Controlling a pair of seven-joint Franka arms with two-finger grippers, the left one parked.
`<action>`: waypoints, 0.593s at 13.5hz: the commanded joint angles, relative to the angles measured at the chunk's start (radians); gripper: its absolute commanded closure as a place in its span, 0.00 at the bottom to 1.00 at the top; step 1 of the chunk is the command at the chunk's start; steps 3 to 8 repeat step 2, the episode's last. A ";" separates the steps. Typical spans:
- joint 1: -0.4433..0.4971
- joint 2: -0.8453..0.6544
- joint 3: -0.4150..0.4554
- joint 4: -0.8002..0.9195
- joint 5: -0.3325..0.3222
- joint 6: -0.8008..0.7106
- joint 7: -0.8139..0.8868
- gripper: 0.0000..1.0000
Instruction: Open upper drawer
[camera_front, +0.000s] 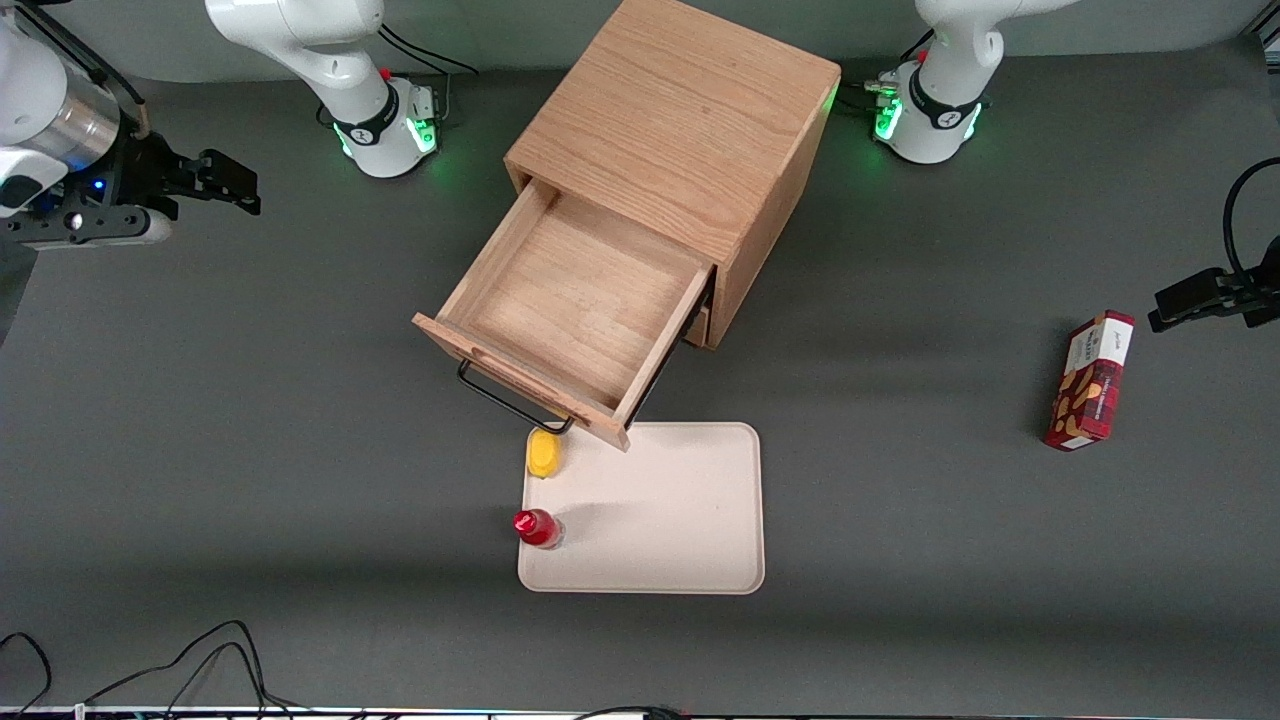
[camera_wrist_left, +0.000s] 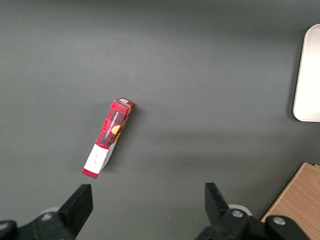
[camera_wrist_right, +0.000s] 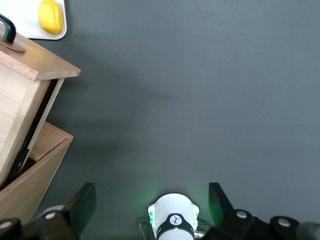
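The wooden cabinet (camera_front: 680, 130) stands mid-table. Its upper drawer (camera_front: 580, 300) is pulled far out and its tray is empty. The black wire handle (camera_front: 510, 400) on the drawer's front faces the front camera. The drawer's side (camera_wrist_right: 25, 100) and handle (camera_wrist_right: 7, 27) also show in the right wrist view, with the cabinet body (camera_wrist_right: 30, 185) beside them. My right gripper (camera_front: 225, 185) hangs above the table toward the working arm's end, well apart from the cabinet. In its wrist view the gripper (camera_wrist_right: 152, 200) is open and empty over bare table.
A beige tray (camera_front: 700, 540) lies in front of the drawer, with a yellow lemon (camera_front: 543, 453) and a red bottle (camera_front: 537, 527) on its edge. A red box (camera_front: 1090, 380) lies toward the parked arm's end. The working arm's base (camera_front: 385, 130) stands beside the cabinet. Cables (camera_front: 200, 660) lie near the front edge.
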 joint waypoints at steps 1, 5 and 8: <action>0.002 -0.023 -0.031 -0.035 -0.013 0.042 0.018 0.00; 0.002 -0.023 -0.051 -0.032 -0.013 0.042 0.015 0.00; 0.002 -0.023 -0.051 -0.032 -0.013 0.042 0.015 0.00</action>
